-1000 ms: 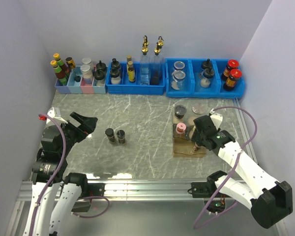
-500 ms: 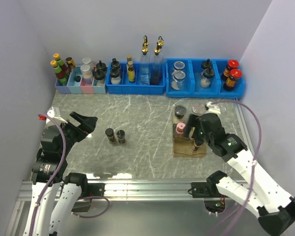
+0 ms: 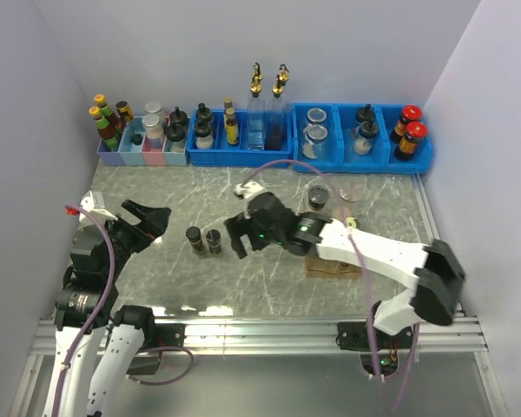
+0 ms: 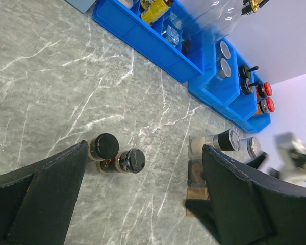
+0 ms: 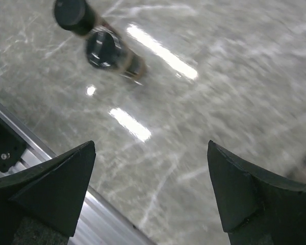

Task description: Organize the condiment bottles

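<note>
Grey marble table [image 3: 269, 287] is occupied, left of its middle, by two black-lidded jars [image 3: 194, 236] [image 3: 214, 241], stood upright and just beside each other. One wider dark-lidded jar [image 3: 318, 196] is seen farther right, behind the right arm [image 3: 365, 252], near one wooden board [image 3: 334, 266] that is partly covered by that arm. The right gripper [image 3: 235, 239] is stretched across the table and held just right of the two jars. Its two fingers are spread wide and nothing is grasped between them. The left gripper [image 3: 154, 220] is held to the left of the pair, its two fingers likewise spread and empty. Along the back wall blue bins [image 3: 243, 156] are lined up, in which two gold-spouted bottles [image 3: 256, 113] [image 3: 280, 109] and two red-capped bottles [image 3: 408, 115] [image 3: 416, 134] are stood.
</note>
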`<state>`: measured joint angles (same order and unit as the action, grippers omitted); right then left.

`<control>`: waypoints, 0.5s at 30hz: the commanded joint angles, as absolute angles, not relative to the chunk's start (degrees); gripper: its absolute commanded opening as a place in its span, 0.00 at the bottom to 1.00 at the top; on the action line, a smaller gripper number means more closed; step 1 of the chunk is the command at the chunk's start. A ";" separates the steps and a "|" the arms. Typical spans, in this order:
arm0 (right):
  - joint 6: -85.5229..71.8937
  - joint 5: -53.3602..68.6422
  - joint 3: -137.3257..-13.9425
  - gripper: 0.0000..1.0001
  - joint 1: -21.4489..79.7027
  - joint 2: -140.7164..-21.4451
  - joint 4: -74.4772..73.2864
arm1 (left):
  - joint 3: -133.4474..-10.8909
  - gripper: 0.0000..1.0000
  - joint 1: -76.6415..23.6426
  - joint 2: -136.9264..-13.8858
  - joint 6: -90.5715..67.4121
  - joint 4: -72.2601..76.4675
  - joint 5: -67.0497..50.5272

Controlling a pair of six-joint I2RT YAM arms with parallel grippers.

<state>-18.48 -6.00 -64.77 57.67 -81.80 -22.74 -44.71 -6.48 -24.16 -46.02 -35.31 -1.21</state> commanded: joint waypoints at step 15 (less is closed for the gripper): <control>-8.61 -10.71 -88.06 0.98 63.37 -108.98 -18.35 | -46.23 0.99 -6.77 -22.24 -45.70 -36.65 -0.79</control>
